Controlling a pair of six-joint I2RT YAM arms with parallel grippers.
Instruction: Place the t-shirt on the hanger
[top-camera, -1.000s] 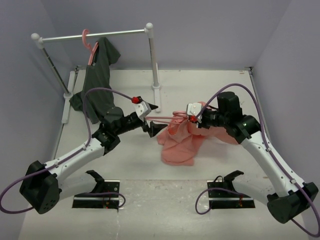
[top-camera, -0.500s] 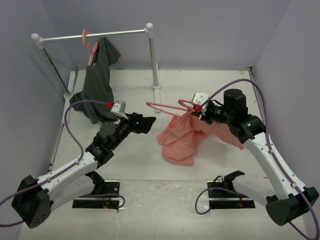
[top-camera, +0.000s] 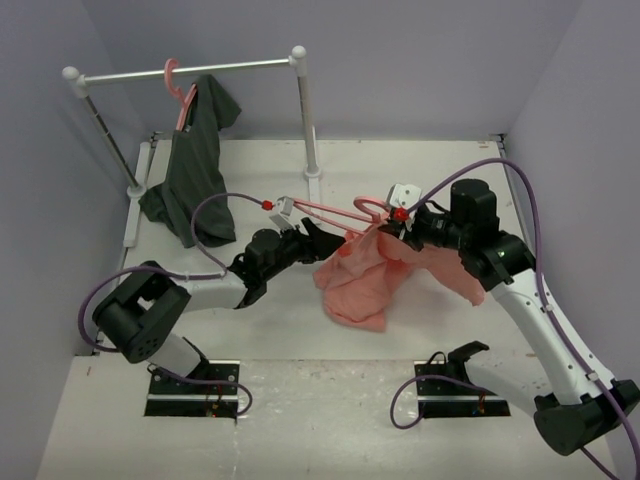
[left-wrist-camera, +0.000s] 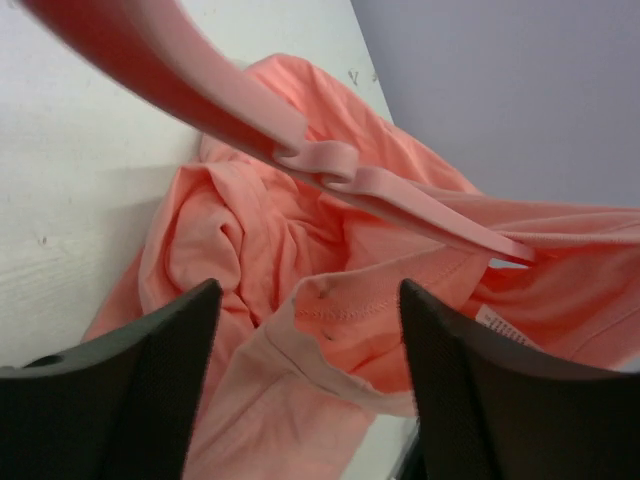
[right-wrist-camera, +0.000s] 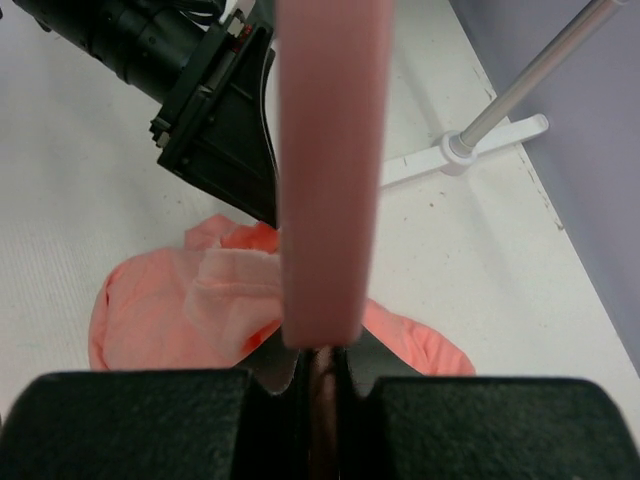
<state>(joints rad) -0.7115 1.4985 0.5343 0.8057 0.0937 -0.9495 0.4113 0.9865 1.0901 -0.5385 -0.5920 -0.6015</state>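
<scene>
Overhead, the crumpled salmon-pink cotton t-shirt (top-camera: 362, 280) sags onto the middle of the white table (top-camera: 280, 330), its top draped from the thin pink plastic hanger (top-camera: 325, 212). The right gripper (top-camera: 393, 214) grips the hanger near its hook; the left gripper (top-camera: 322, 238) reaches the shirt's edge. From the left wrist, dark fingers (left-wrist-camera: 120, 400) stand wide apart, with the collar hem between them, unpinched. From the right wrist, the jaws are clamped on the pink bar.
</scene>
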